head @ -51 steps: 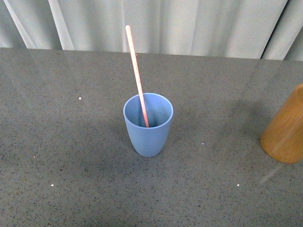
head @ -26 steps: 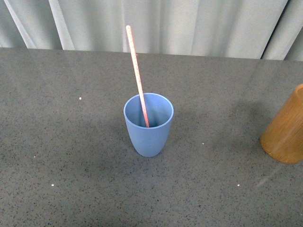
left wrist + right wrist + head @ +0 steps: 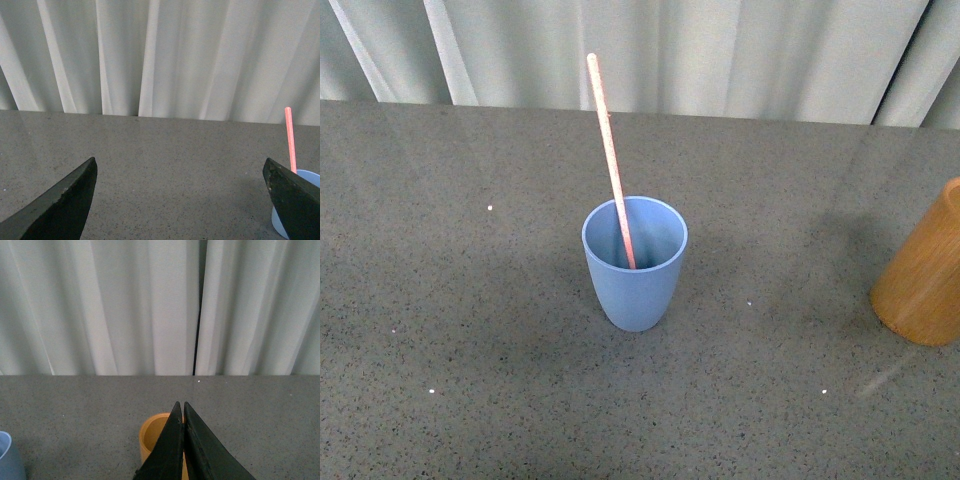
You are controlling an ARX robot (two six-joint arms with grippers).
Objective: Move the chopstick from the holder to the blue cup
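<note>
One chopstick (image 3: 611,160) stands tilted in the blue cup (image 3: 634,272) at mid-counter (image 3: 440,300), its lower end hidden inside. The holder (image 3: 923,277), near the right edge, is cut off by the frame. Left gripper (image 3: 182,200): jaws wide apart, empty. Right gripper (image 3: 183,415): jaws closed together, empty, above the holder's rim.

You're looking at a dark grey speckled worktop (image 3: 470,330) with pale pleated curtains (image 3: 720,50) hanging along its far edge.
</note>
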